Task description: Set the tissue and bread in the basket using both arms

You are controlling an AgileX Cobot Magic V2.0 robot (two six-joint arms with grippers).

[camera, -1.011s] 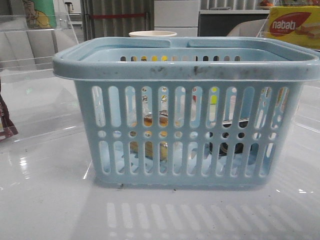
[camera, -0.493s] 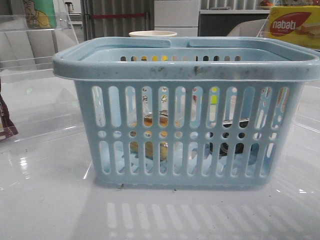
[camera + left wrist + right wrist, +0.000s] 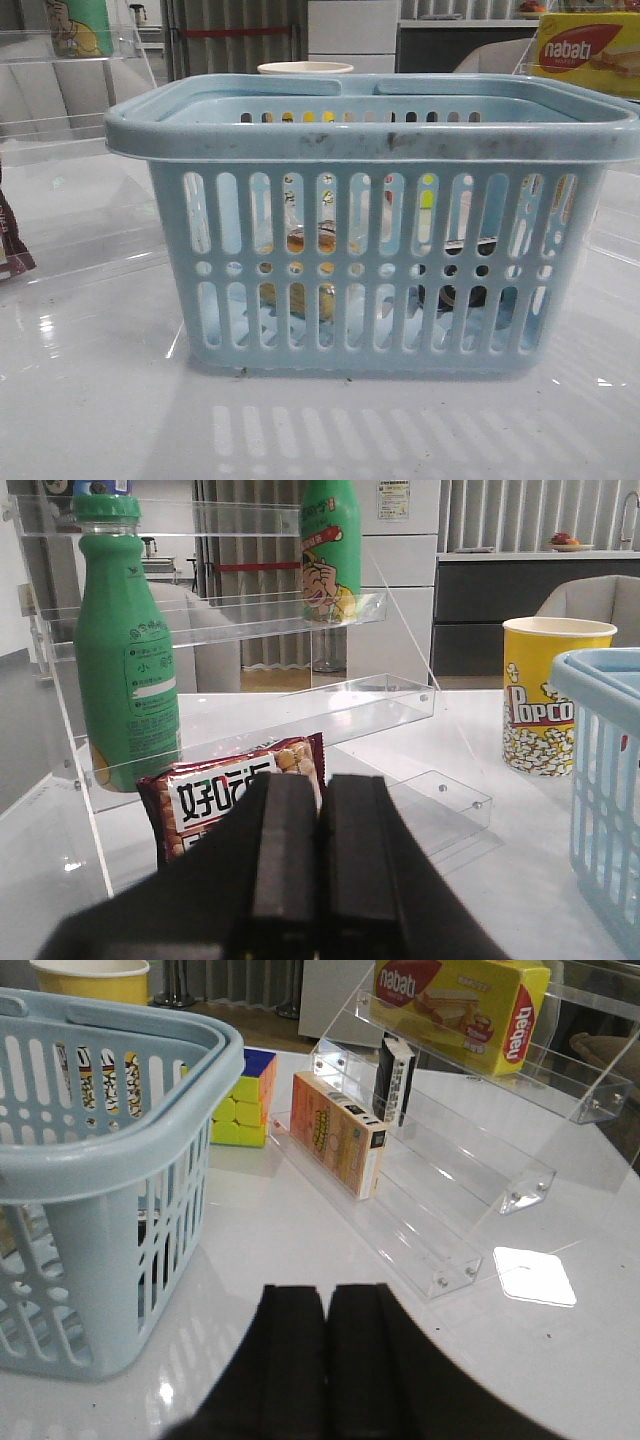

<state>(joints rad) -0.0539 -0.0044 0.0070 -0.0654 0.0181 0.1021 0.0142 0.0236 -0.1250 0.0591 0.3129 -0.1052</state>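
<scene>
Fills the middle of the front frame: light-blue basket [image 3: 375, 225], slotted sides, smudged rim, standing on the white tabletop [image 3: 100, 400]. Inside, seen through the slots: golden bread [image 3: 300, 290] left of centre, dark tissue [image 3: 462, 285] to its right. Left fingers [image 3: 320, 880] pressed together, empty. Right fingers [image 3: 327, 1360] likewise. Unchanged from the earlier front frames.

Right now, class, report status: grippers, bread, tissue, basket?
Left gripper shut, empty. Right gripper shut, empty. Bread and tissue inside basket. Nothing blocking.
</scene>
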